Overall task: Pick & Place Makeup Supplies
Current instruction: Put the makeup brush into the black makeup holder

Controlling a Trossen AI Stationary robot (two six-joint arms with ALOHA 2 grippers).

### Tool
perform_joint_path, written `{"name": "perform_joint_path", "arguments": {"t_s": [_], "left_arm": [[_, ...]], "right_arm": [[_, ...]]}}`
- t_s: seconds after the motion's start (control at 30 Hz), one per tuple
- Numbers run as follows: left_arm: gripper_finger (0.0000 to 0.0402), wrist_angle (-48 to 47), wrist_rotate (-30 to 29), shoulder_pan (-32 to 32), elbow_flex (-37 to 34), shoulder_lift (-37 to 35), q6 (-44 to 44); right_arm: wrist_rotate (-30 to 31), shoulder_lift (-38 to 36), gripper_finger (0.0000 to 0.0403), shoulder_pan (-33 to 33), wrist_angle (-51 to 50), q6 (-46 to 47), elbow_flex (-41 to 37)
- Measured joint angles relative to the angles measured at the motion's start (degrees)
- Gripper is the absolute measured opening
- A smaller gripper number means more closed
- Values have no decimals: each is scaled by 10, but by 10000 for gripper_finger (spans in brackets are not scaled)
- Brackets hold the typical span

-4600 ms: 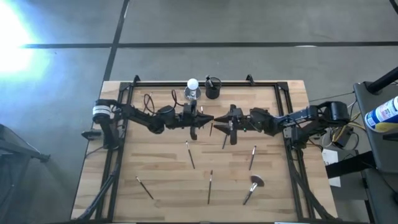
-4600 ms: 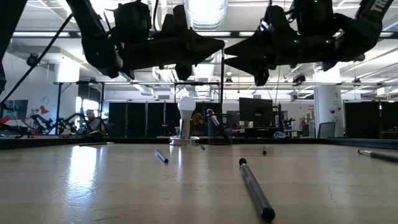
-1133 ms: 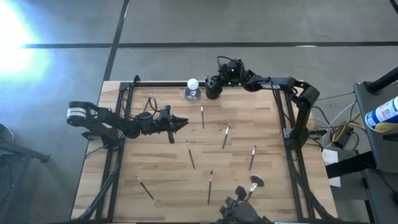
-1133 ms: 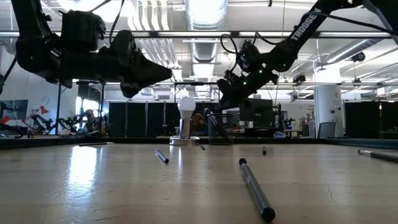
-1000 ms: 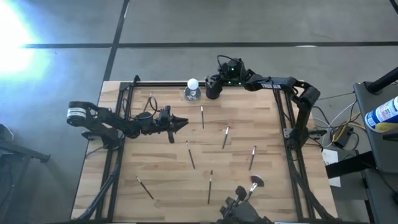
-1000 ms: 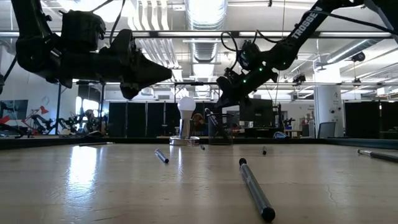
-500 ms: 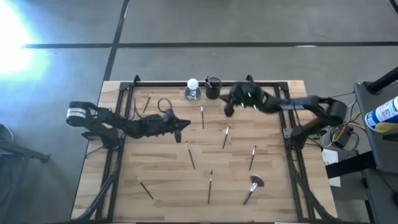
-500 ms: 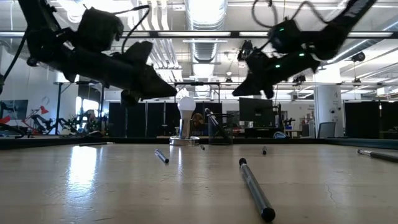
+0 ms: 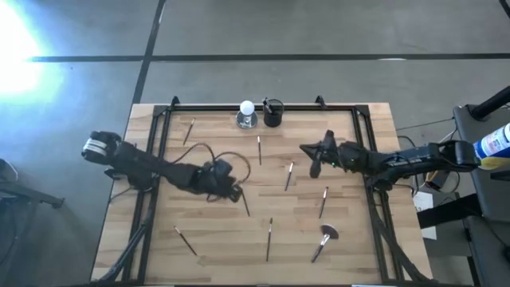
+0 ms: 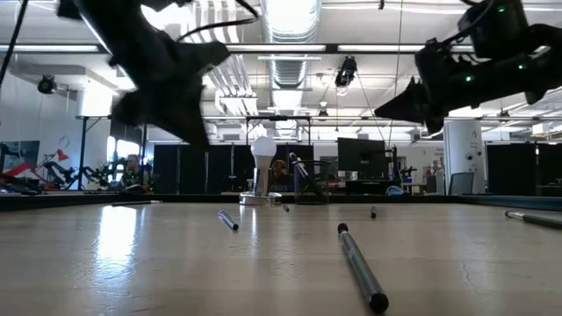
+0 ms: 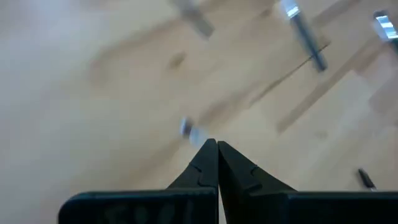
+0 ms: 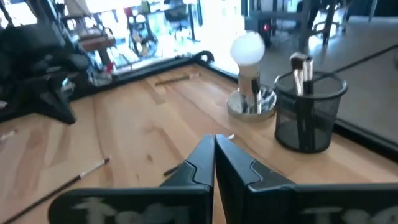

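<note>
Several thin makeup brushes lie flat and scattered on the wooden table [image 9: 351, 231], among them one [image 9: 243, 199] near the middle, one [image 9: 289, 175] to its right, and a fluffy-headed one [image 9: 323, 241] near the front. My left gripper [image 9: 237, 194] is shut with nothing between its fingers. It is tipped down just left of the middle brush, whose blurred end [image 11: 189, 130] shows ahead of the fingertips. My right gripper [image 9: 304, 148] is shut and holds nothing; it hangs over the table's right half, pointing left.
A black mesh cup [image 12: 309, 112] with brushes standing in it and a white bulb [image 12: 247, 50] on a shiny metal base stand at the far edge. A black frame rail [image 9: 159, 127] runs around the table. A loose cable [image 9: 227, 159] loops by my left arm.
My left gripper has gone toward the table's near edge and down, tipping its fingers toward the table beside the middle brush. My right gripper has left the black cup at the far edge and gone toward the near and right edges, out over the table's right half.
</note>
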Motion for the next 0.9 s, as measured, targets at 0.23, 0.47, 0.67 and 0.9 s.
{"name": "perform_joint_path", "arguments": {"t_s": [0.23,0.47,0.67,0.9], "left_arm": [[0,-210,60,-140,46,0,-385],[0,-300,196,-248,50,24,-633],[0,-326,265,-279,48,62,-695],[16,-329,298,-294,44,71,-708]], "right_arm": [[-5,-50,8,0,2,-14,-22],[-4,-51,8,0,0,-30,-31],[-4,-48,8,0,2,-36,-27],[-4,-47,8,0,0,-37,-27]]}}
